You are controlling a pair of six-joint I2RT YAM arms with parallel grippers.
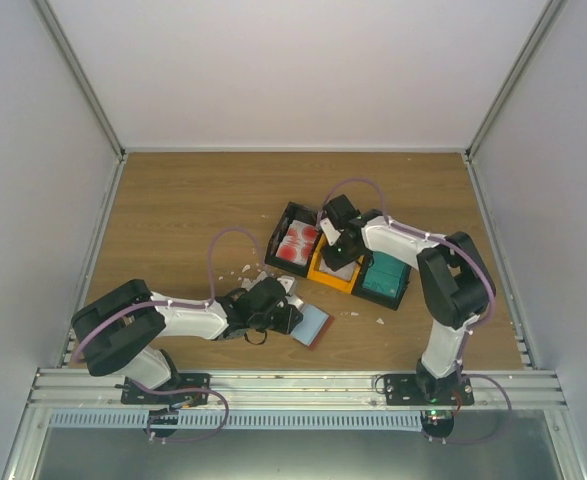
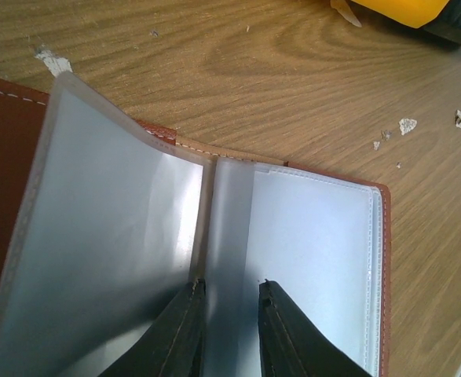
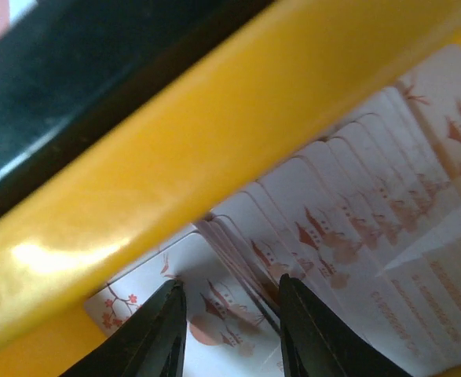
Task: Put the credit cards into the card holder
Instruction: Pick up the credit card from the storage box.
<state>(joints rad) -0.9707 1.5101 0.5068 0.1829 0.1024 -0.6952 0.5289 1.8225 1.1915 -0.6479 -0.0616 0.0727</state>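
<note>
Straddling middle leaf of card holder [image 2: 316, 236] with left end effector [image 2: 230, 287] parted; tight against yellow tray [image 3: 214, 141] rim with right end effector [image 3: 230, 287] spread over edges of credit cards [image 3: 356, 204]

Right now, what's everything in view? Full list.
left black tray: 1, black, mid-table, row's left end
orange tray: 1, orange, row's middle
right black tray: 1, black, row's right end
credit cards: three stacks; white-red in left black tray, pale printed in orange tray, teal in right black tray
card holder: 1, brown, clear sleeves, open, front-centre
scraps: several, white, scattered near holder
table: 1, wood
left gripper: open, astride a holder sleeve
right gripper: open, in orange tray over cards
</note>
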